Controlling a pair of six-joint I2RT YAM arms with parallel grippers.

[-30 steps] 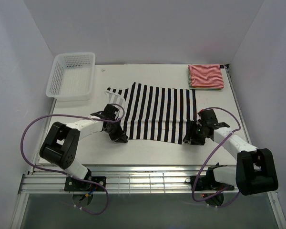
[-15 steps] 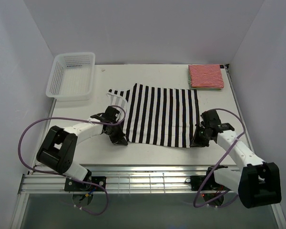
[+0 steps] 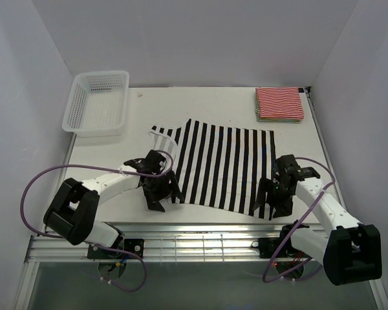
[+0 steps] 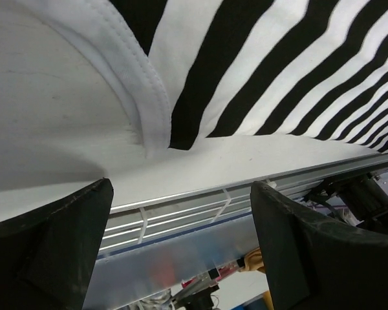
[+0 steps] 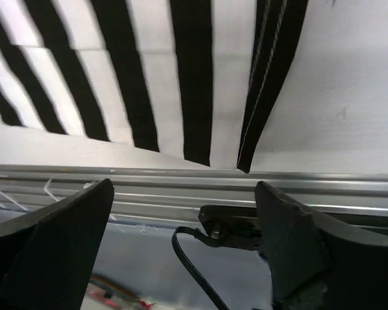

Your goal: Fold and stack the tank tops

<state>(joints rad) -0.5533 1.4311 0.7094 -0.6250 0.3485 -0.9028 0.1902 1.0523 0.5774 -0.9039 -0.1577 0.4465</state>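
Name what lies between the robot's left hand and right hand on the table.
The black-and-white striped tank top lies spread out there; its near edge spans the stretch from the left hand to the right hand. The top external view shows this.

Basket (image 3: 74, 107) blocks the far-left corner, folded stack (image 3: 279, 103) the far-right.

Overall light: bright, even and diffuse from above; the white walls carry a faint lilac cast.
Shadows: soft and short beside the mesh basket (image 3: 97, 103); a grey shade lies on the table (image 4: 52, 84) under the hem of the black-and-white tank top (image 4: 246, 71).
Glare: none strong; a pale sheen on the aluminium rail (image 4: 181, 203).
Focus: top view crisp; hem stitching sharp; the fingers (image 4: 52, 252) of the left gripper (image 4: 181, 252) dark and soft.
Blur: right wrist stripes smeared; the fingers (image 5: 45, 245) of the right gripper (image 5: 181, 245) near-black.
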